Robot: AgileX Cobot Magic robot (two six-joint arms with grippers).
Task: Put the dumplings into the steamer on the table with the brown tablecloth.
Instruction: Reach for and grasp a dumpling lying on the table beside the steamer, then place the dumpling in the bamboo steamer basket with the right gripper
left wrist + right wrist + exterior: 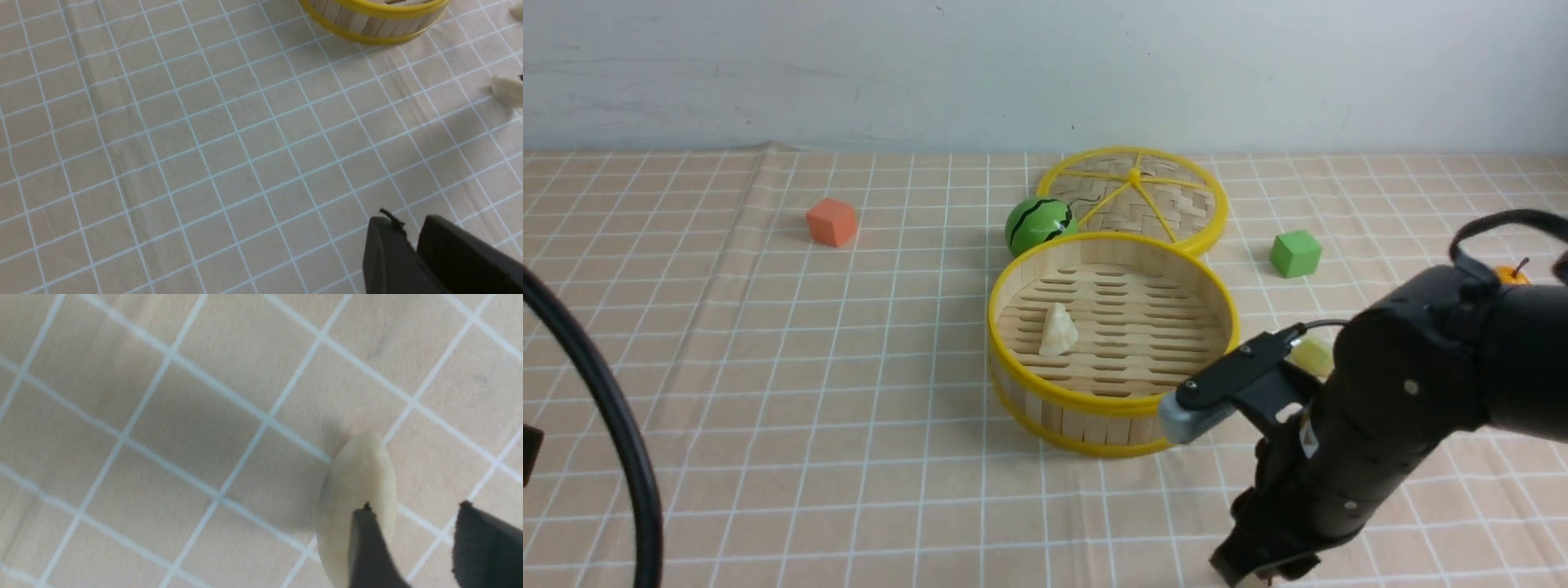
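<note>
Though each is partly cropped, right end effector (414,506) spread beside a half-hidden dumpling (359,477), left end effector (405,220) pressed together.

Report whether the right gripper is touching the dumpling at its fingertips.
Cannot tell. The right wrist view shows one finger of the open right gripper overlapping the dumpling, but not whether it rests on it or hovers above.
</note>
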